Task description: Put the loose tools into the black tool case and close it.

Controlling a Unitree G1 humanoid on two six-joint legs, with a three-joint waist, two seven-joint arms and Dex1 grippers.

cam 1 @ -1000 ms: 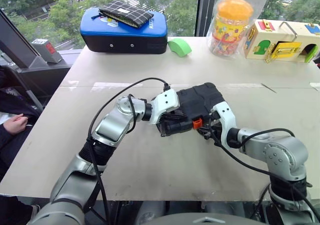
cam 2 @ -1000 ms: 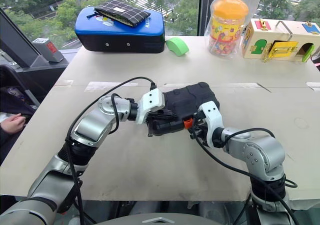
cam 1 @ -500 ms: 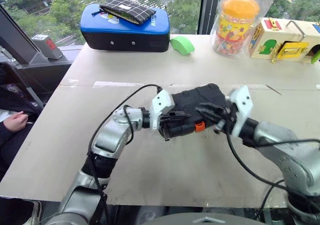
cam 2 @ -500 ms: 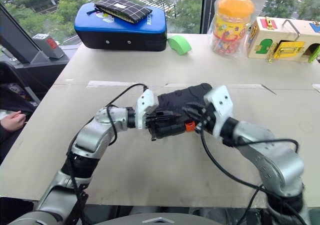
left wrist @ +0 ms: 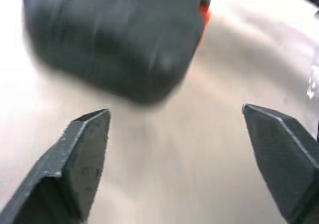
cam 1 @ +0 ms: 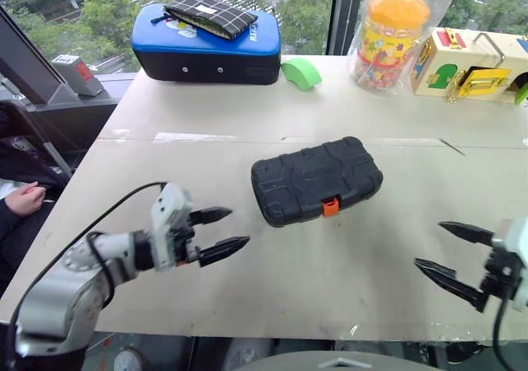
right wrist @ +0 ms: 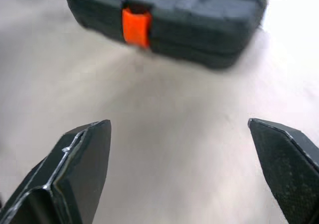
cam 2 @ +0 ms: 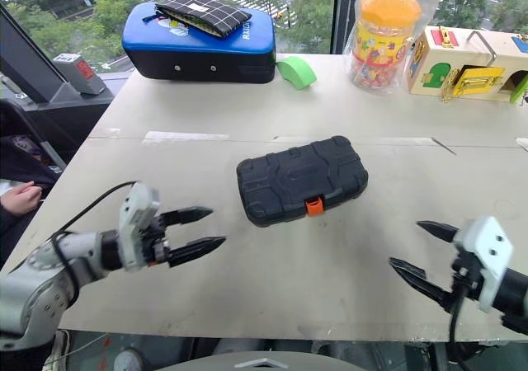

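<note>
Black tool case (cam 1: 317,180) lying shut, orange latch (cam 1: 330,207) facing 6 o'clock, no loose tools showing. Left gripper (cam 1: 221,231) at 8 o'clock, right gripper (cam 1: 454,257) at 4 — both spread, empty. You're likely finishing; check latch seated.

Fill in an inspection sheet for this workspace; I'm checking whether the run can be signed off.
Surface: pale table, a seam running across it.
Job's things: black tool case shut, lying flat mid-table, orange latch facing the robot; no loose tools seen.
Clutter: along the far edge, blue-topped soft case with a checked pouch on top, green object, orange-lidded jar in a clear bag, wooden latch box.
Grippers: left gripper open, empty, clear of the case; right gripper open, empty, clear of the case.
Cables: black cable on the left arm.
Surroundings: windows with trees beyond; a person's hand beside the table.
</note>
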